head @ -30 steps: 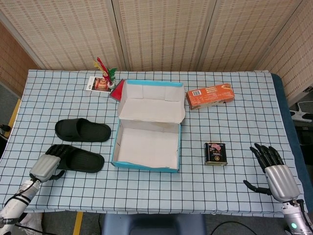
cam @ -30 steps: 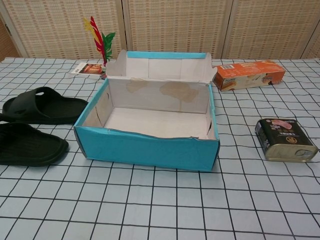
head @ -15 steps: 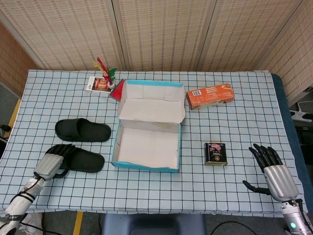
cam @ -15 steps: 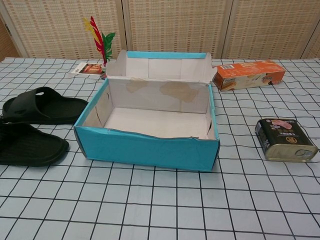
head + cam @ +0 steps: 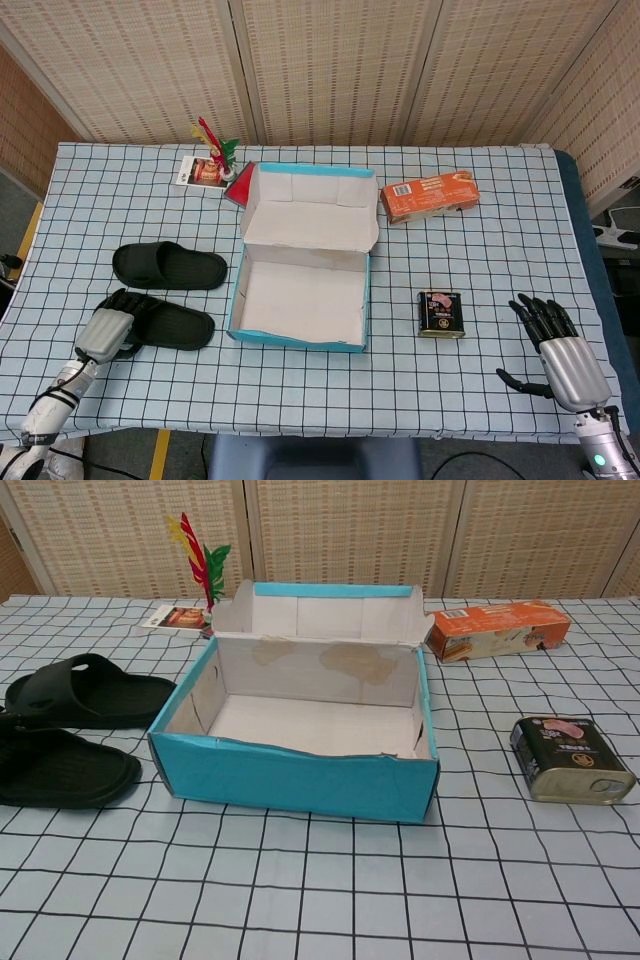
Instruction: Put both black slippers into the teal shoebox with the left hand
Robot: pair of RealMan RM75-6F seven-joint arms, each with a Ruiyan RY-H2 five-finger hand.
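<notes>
Table (image 5: 480, 200) under a white cloth with a dark grid, woven reed screens (image 5: 330, 60) behind.

Teal shoebox (image 5: 300, 262) at centre, lid flipped up at 12, white inside with some stains on the back wall, nothing in it.

Both black slippers sit at 9 of the box on the cloth, side by side, lengthwise left-right: far slipper (image 5: 168, 266), near slipper (image 5: 168, 322). Matte moulded rubber, wide strap.

Orange carton (image 5: 428, 195) at 1 of the box. Small dark tin (image 5: 440, 313) at 3. Card (image 5: 201, 172) and red-green feather ornament (image 5: 215, 145) at 11.

Left hand (image 5: 104, 331) at 8, fingers curled onto the outer end of the near slipper, touching; can't tell whether it's actually gripped. Right hand (image 5: 560, 350) at 4, held above the cloth, fingers spread, holding nothing.
</notes>
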